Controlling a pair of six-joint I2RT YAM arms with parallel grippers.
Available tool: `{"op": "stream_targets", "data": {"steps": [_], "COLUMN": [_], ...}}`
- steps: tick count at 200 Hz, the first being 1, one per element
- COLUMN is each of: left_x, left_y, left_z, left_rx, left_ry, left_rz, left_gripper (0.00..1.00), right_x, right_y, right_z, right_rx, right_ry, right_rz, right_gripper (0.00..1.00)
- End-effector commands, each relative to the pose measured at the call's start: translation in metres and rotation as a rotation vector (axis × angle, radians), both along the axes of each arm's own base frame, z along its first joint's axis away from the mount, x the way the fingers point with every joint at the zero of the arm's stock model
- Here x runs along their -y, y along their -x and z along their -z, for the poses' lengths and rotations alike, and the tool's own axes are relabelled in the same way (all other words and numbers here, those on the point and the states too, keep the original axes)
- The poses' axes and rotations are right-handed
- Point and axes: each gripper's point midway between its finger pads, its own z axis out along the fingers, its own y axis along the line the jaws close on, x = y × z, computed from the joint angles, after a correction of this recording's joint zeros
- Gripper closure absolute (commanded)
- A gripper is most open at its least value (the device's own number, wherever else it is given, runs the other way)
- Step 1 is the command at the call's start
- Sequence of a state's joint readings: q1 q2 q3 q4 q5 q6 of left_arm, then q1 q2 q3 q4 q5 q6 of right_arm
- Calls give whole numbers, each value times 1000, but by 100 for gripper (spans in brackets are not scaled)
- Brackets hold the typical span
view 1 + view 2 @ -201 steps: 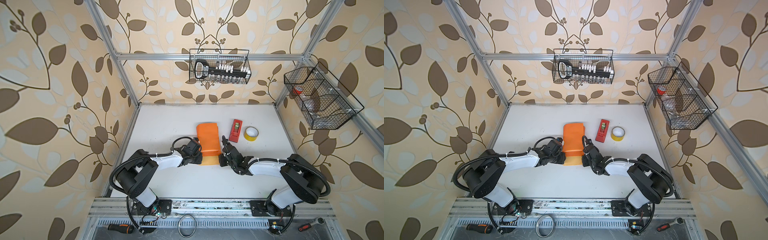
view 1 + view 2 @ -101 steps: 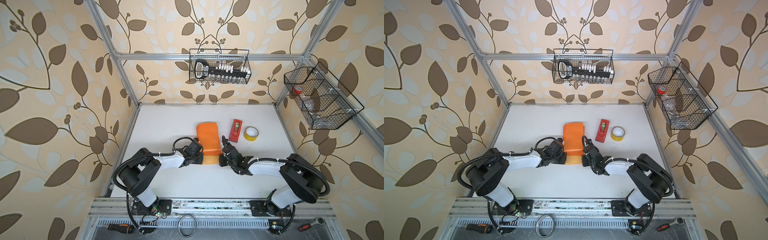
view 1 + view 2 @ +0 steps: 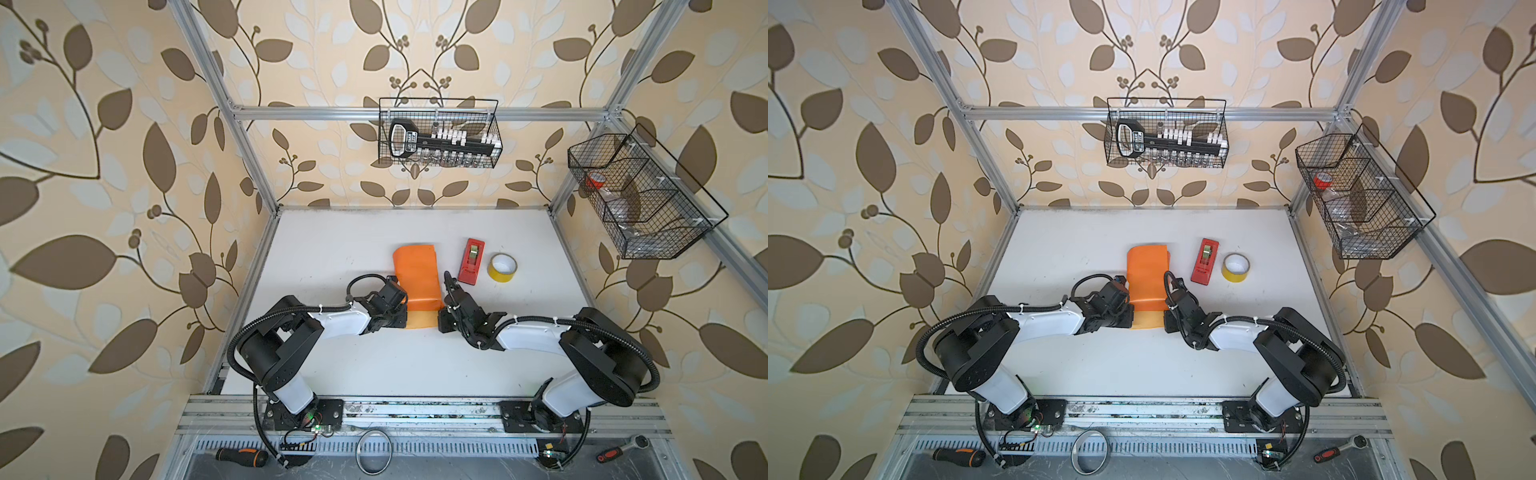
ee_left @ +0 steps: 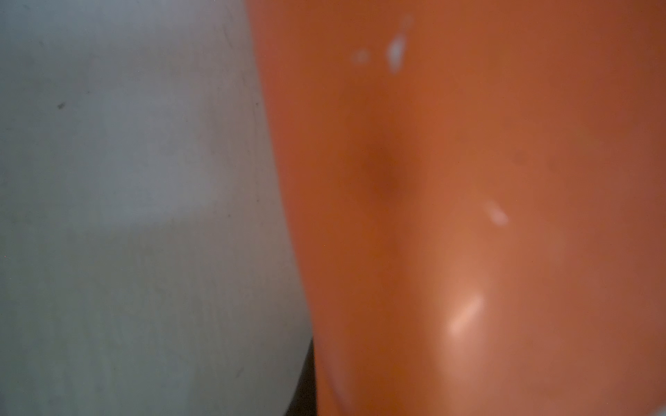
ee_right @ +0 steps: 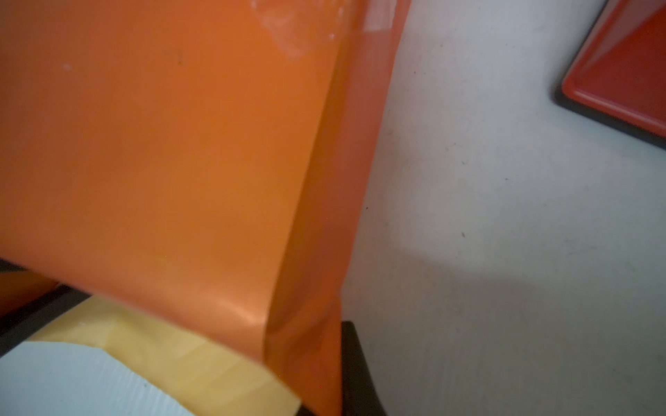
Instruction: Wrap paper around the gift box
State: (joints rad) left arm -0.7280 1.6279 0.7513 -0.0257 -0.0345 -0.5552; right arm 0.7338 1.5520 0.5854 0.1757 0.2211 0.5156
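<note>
**Left fingers** (image 4: 306, 392): clenched on the left edge of the paper (image 3: 417, 278). Only a dark sliver of one finger shows in the left wrist view, hard against the glossy orange sheet (image 4: 468, 180).

**Right fingers** (image 5: 353, 363): clenched on the right edge of the paper (image 5: 162, 144). One dark finger shows just beside the sheet's folded edge.

**The paper** (image 3: 1146, 274): lies mid-worktop between the two arms. Its orange side is up and it curves over in a hump from far to near. A yellow-tan strip of the other side lies flat at the near end, level with both sets of fingers.

**Gift box**: cannot be seen in any view.

**Tape dispenser** (image 3: 471, 262): red and narrow, lying flat just right of the paper and apart from it. One corner shows in the right wrist view (image 5: 623, 61).

**Tape roll** (image 3: 502, 268): yellow, lying flat just right of the dispenser.

**Worktop** (image 3: 374, 365): white and lightly scuffed.

**Wire baskets**: one is on the far wall (image 3: 438, 133) and holds a black-and-white tool set. One is on the right wall (image 3: 640, 195), divided into compartments.

**Near rail**: a screwdriver (image 3: 243, 457) lies at the left, a metal ring (image 3: 374, 451) in the middle and a ratchet (image 3: 623, 451) at the right.
</note>
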Motion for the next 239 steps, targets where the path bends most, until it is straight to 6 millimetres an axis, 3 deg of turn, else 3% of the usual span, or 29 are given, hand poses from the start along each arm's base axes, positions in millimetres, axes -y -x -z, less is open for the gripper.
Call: {"op": "stream_targets", "data": {"steps": [1,36,74,95,114,154,165,203,239], "left_x": [-3,-3,-8,-11,-13,-11,-11,-9,-8], "left_y": [6,11,23,28,28,19,18,16,15], "left_z": [11,8,12,12,13,12,11,11,11], "left_rx": [-30,-46,-85,-96,-96,-79,-74,-71,-71], "left_ry": [-32,-17,-3,1,-9,-36,-40,-48,-50], "left_rz": [-16,-12,-31,-35,-37,-33,-28,-21,-19], "left_gripper": [100,100,79,74,77,95,100,100,100], "right_x": [1,3,3,3,3,2,2,3,-2], "right_y": [-4,-2,-1,-2,-1,-2,-1,12,24], "right_z": [0,1,1,2,2,-1,-3,-6,-23], "right_rx": [2,-1,-1,-3,-3,0,0,-24,-22], "right_ry": [19,20,24,24,23,21,22,1,-54], "right_rz": [23,21,20,21,20,14,9,-31,-93], "right_gripper": [100,100,100,100,100,100,95,73,54]}}
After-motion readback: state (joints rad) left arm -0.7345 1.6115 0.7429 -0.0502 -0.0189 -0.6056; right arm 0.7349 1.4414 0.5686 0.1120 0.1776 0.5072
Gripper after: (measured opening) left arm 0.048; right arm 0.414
